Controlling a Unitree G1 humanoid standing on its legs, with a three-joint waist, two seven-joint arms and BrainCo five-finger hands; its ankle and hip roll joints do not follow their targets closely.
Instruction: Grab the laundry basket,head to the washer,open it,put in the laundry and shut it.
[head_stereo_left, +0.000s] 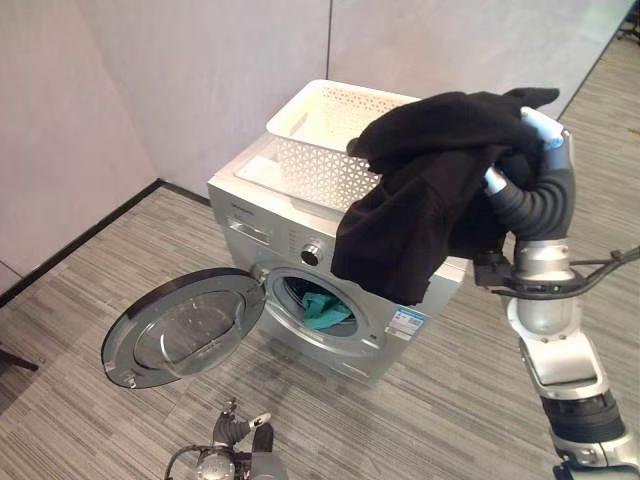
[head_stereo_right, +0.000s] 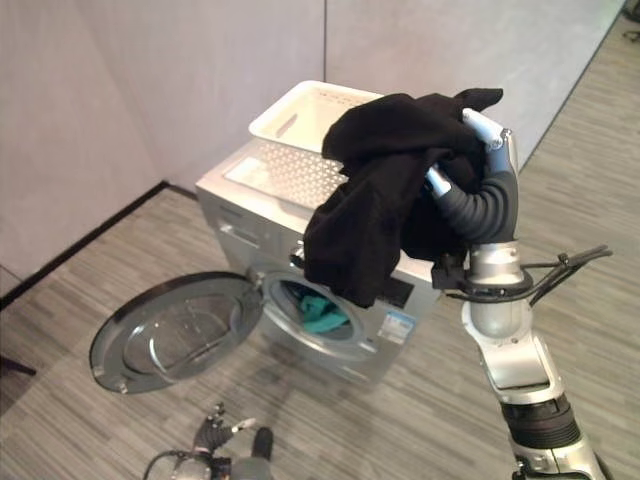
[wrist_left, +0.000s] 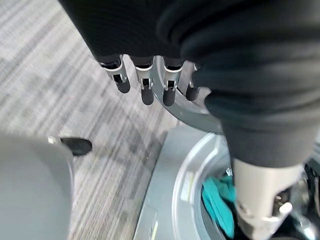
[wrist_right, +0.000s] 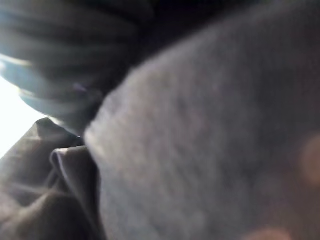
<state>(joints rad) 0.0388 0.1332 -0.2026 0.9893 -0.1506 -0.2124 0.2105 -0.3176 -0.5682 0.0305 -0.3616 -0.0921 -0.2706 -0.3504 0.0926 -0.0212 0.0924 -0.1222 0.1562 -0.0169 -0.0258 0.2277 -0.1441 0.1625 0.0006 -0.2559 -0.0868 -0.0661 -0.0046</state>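
Right hand (head_stereo_left: 535, 135): raised beside the basket, wrapped in a black garment (head_stereo_left: 420, 200). Fingers buried in the cloth, clutching it. The garment hangs in a long fold from the hand down across the washer's front corner, clear of the drum opening.

Left hand (wrist_left: 145, 82): low before the washer, fingers (wrist_left: 146, 92) straight and relaxed, holding nothing.

Step in hand, as judged: loading laundry, this piece lifted out of the basket and not yet in the drum. The next move calls for lowering the garment to the round opening and pushing it well inside, trailing fold included, so nothing catches in the door.

White perforated laundry basket (head_stereo_left: 320, 140): stands on top of the washer; its interior largely hidden, no contents visible.

Silver front-loading washer (head_stereo_left: 300, 235): door (head_stereo_left: 180, 325) swung fully open to the robot's left. Drum holds a teal garment (head_stereo_left: 325, 310) just inside the opening.
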